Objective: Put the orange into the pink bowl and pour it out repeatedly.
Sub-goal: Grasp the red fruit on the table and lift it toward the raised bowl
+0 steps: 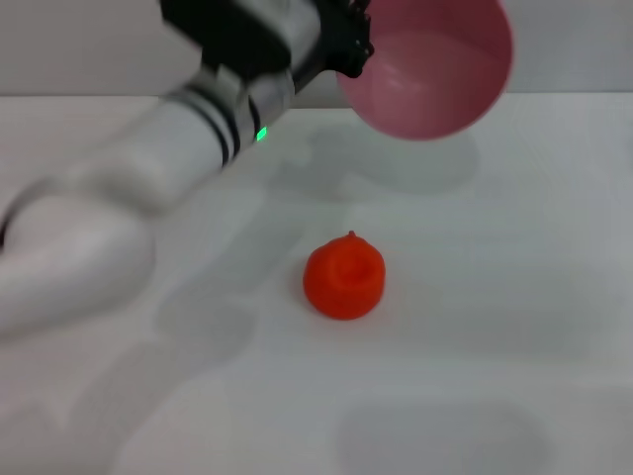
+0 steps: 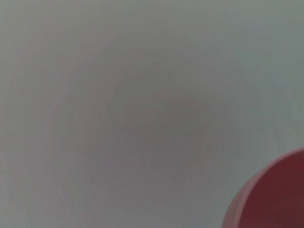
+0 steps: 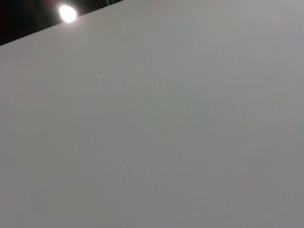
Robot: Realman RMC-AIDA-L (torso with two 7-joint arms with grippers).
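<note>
The orange (image 1: 343,280) lies alone on the white table (image 1: 514,297), near the middle of the head view, stem nub up. The pink bowl (image 1: 435,79) hangs in the air at the back, well above the table and tilted on its side, its opening facing me; it is empty. My left gripper (image 1: 348,45) is shut on the bowl's rim at its left side. A part of the bowl's rim (image 2: 270,199) shows in the left wrist view. My right gripper is out of view.
The white table stretches all around the orange. The bowl's shadow (image 1: 396,168) lies on the table behind the orange. The right wrist view shows only a plain white surface (image 3: 152,123) and a lamp (image 3: 67,13) beyond its edge.
</note>
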